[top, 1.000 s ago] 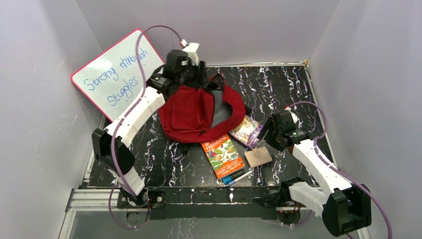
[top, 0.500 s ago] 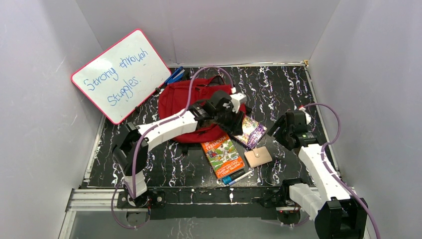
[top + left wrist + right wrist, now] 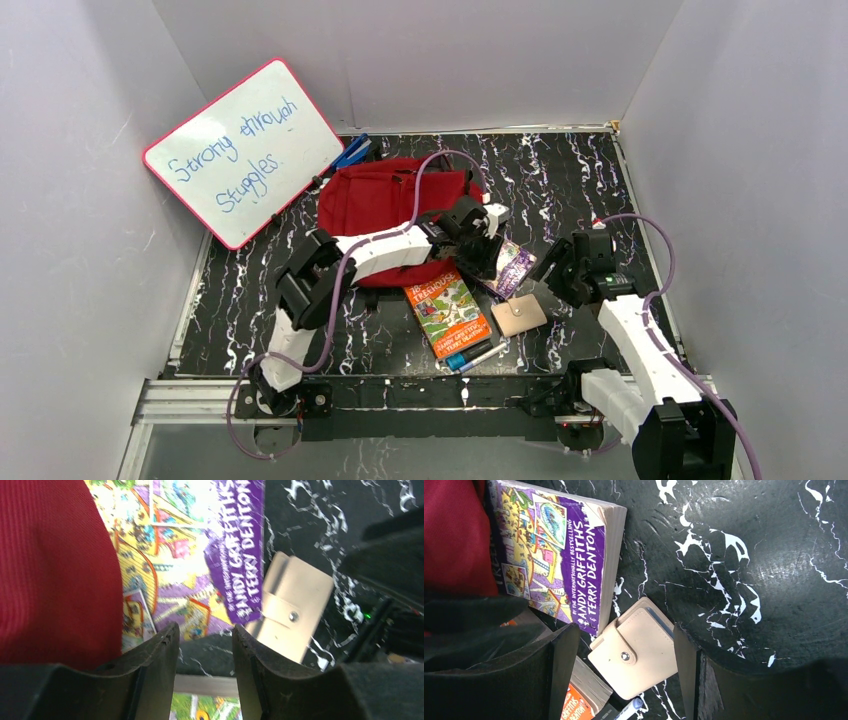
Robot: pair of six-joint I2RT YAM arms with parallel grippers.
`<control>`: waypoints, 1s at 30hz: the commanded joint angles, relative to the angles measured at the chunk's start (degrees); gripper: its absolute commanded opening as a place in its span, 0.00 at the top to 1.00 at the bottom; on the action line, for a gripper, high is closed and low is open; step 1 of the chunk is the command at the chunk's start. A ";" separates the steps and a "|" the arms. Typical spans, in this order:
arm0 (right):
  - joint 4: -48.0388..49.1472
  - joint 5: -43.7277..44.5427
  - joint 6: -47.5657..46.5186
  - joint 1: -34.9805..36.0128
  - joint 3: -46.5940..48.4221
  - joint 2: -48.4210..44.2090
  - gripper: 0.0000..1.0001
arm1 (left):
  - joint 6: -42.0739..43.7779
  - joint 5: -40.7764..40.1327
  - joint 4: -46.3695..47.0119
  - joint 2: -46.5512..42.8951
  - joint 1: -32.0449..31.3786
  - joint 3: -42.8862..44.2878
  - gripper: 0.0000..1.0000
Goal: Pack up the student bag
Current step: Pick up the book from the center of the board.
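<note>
The dark-red student bag (image 3: 375,205) lies flat at the back middle of the table; its red fabric fills the left of the left wrist view (image 3: 55,570). My left gripper (image 3: 478,262) hangs open and empty over the near end of the purple book (image 3: 505,265) (image 3: 200,555), at the bag's right edge. My right gripper (image 3: 553,272) is open and empty just above the beige wallet (image 3: 519,316) (image 3: 636,650), which shows between its fingers. The purple book also shows in the right wrist view (image 3: 554,550).
An orange and green book (image 3: 448,313) lies in front of the bag, with a marker (image 3: 470,357) at its near end. A whiteboard (image 3: 243,150) leans on the left wall, with blue pens (image 3: 350,153) behind the bag. Grey walls enclose the table.
My left arm has let the bag drop flat and swung from its back left over to its right edge, lowering over the purple book. My right gripper shifted slightly.
</note>
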 commanded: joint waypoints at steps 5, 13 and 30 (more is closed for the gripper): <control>2.24 -0.59 -0.96 -0.36 0.11 -2.03 0.23 | -0.14 -7.59 -4.00 4.15 4.70 7.23 0.59; 3.65 -1.68 -1.09 -0.32 -0.36 -0.99 0.23 | -0.51 -10.81 -5.23 4.48 11.23 6.68 0.59; 9.42 -8.58 0.60 -0.32 -1.61 2.43 0.21 | -1.01 -4.61 -4.71 7.11 12.04 6.45 0.58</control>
